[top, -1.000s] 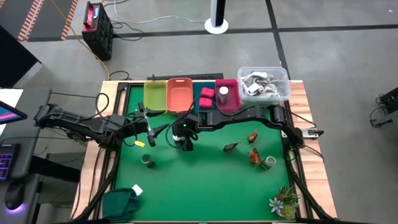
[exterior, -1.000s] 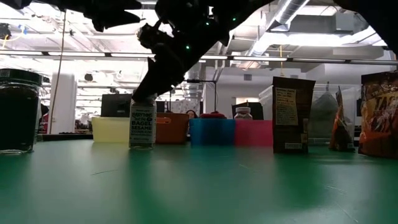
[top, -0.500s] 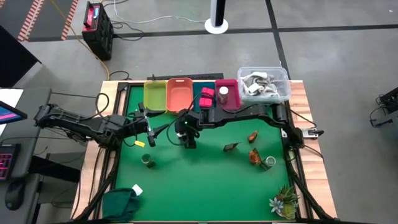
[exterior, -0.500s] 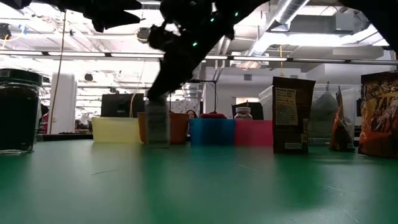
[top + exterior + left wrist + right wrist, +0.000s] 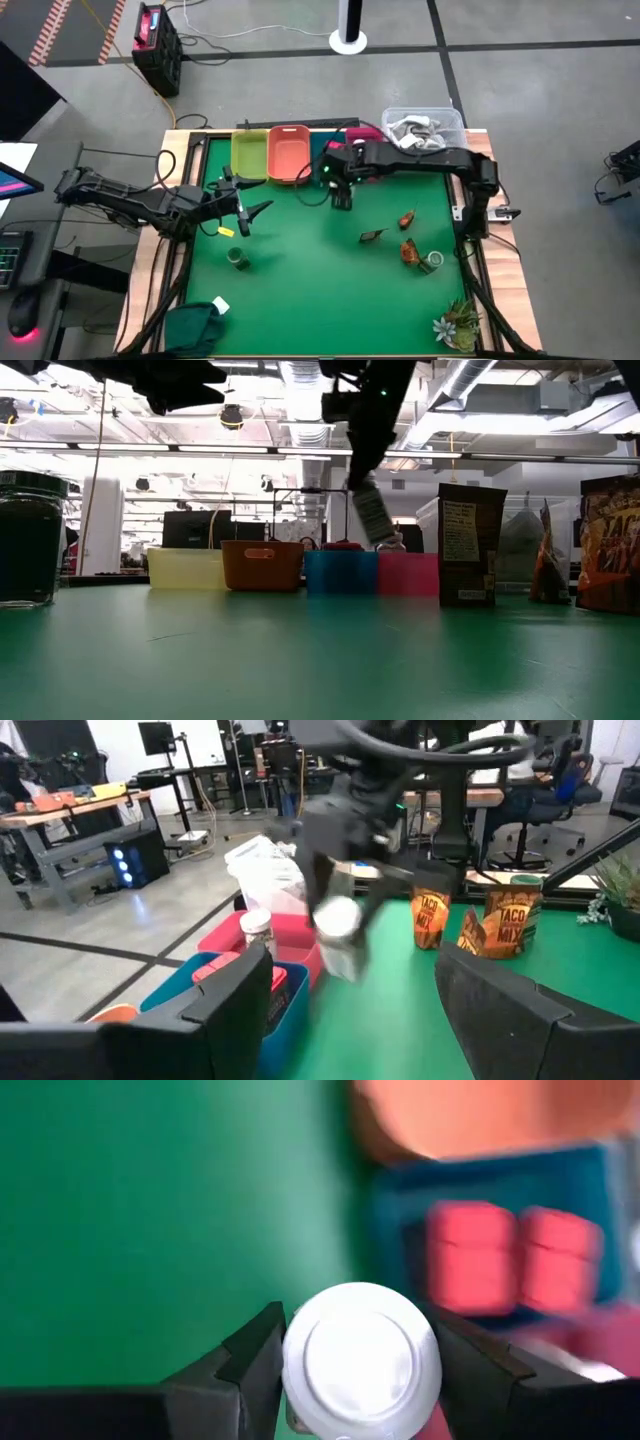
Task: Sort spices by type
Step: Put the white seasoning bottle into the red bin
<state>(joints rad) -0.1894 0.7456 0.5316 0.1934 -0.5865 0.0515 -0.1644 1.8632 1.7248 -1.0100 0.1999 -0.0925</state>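
My right gripper [image 5: 341,192] is shut on a white-capped round jar [image 5: 369,516] and carries it above the table just in front of the blue bin [image 5: 322,150]. Two pink-red packets [image 5: 480,1260] lie in that bin. A white-capped jar [image 5: 257,926] stands in the pink bin [image 5: 232,934]. My left gripper [image 5: 250,212] hovers open over the table's left part. A dark green jar [image 5: 238,260] stands near it. Brown-orange pouches [image 5: 410,250] and another jar [image 5: 432,262] are on the right part. My right gripper pinches the jar at its white cap [image 5: 360,1355], one finger [image 5: 255,1360] on each side of the cap's rim. The fingers come from above, pointing down. The jar is lifted clear of the table and hangs tilted below them [image 5: 372,525].
Yellow-green [image 5: 249,152], orange [image 5: 288,150], blue and pink bins stand in a row along the far edge, with a clear tub [image 5: 425,130] at the far right corner. A spiky plant [image 5: 455,325] and a green cloth [image 5: 195,325] sit at the near corners.
My right gripper has lifted the white-capped jar off the table's middle and carried it up and toward the far right, toward the blue and pink bins. The jar stood upright on the table before; now it hangs tilted in the air.
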